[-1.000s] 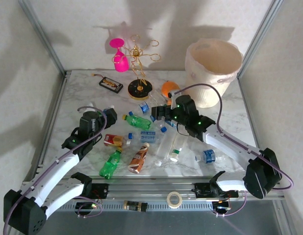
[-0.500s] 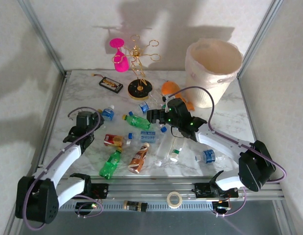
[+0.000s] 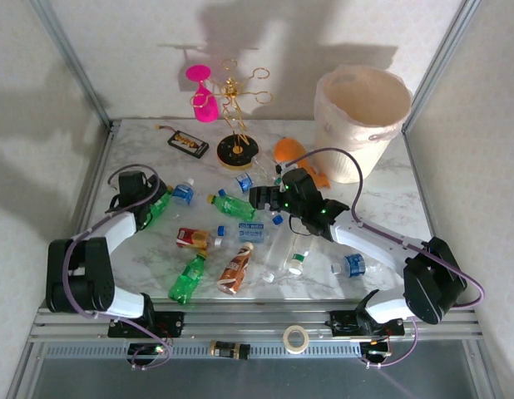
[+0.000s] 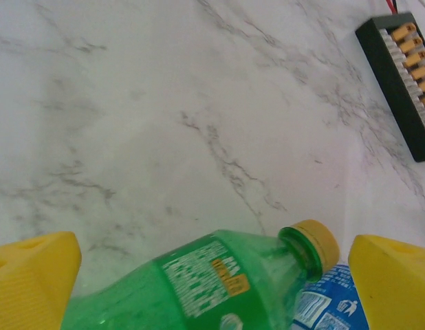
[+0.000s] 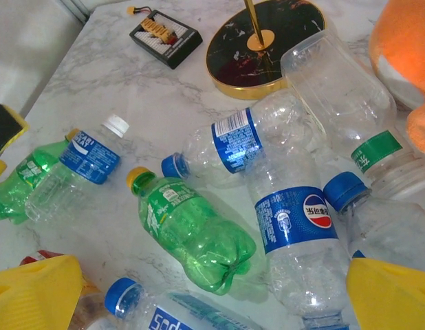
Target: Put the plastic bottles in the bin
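Several plastic bottles lie scattered mid-table: a green one (image 3: pixel 234 206), a red-labelled one (image 3: pixel 190 238), a brown one (image 3: pixel 235 268) and clear blue-capped ones (image 3: pixel 351 265). At the left, my left gripper (image 3: pixel 147 202) (image 4: pixel 216 271) is open and straddles a green bottle with a yellow cap (image 4: pixel 219 289) (image 3: pixel 160 202), next to a blue-labelled clear bottle (image 3: pixel 182 193). My right gripper (image 3: pixel 261 198) (image 5: pixel 212 295) hangs open over a green bottle (image 5: pixel 199 230) and a clear Pepsi-labelled bottle (image 5: pixel 295 227). The cream bin (image 3: pixel 340 125) stands at the back right.
An orange fish toy (image 3: pixel 290 151) lies between the bottle pile and the bin. A gold wire rack (image 3: pixel 238 150) with a pink glass (image 3: pixel 204 100) and a flat black device (image 3: pixel 188 143) stand at the back. A tape roll (image 3: pixel 297 338) rests on the front rail.
My left arm has come down and a little to the left, bringing its open gripper over the green bottle. My right gripper shifted a little left, then stayed still.
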You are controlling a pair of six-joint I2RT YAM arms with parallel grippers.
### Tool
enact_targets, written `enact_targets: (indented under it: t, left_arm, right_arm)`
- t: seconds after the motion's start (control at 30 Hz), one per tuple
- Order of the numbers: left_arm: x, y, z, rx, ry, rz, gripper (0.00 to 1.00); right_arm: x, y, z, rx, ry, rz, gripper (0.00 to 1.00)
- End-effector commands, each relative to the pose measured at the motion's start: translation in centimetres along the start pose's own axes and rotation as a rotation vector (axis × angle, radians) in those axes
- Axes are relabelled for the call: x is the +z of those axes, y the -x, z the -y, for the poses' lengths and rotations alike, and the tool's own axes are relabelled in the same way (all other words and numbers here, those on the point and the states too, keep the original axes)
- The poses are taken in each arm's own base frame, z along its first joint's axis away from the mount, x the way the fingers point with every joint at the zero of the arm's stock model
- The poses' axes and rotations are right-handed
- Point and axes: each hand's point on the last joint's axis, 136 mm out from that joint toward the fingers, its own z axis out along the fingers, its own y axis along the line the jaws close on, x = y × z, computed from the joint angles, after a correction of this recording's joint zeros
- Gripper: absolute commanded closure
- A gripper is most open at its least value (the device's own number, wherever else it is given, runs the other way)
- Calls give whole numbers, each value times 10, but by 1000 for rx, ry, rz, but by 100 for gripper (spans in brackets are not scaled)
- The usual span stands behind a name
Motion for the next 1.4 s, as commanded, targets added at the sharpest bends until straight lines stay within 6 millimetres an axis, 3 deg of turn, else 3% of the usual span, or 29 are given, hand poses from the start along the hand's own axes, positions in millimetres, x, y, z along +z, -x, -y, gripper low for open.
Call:
enact_targets:
  t: [0.0,0.4,0.67,0.8,1.07,1.37]
  left_arm:
    - [5,-4,18,31,-77,-66,0]
    - [-9,-38,4,104,65,-110,0]
    - [-12,-32,-19,86,151,-38,7]
    - [-2,-41,-19,96,150,-66,12]
    - [8,-61,-19,102,126,-132,9]
    - [0,-75,-11,133,113,-148,6]
  right_arm:
    - [-1,-6,3,4,-18,10,1]
    - [0,-20,3,3,1,-8,1]
    - [1,-22,7,-15,-20,-8,1]
    - [1,-22,9,-15,-26,-11,1]
    - [-4,-19,12,-7,-43,5,1]
    - [-7,-18,12,3,-47,12,1]
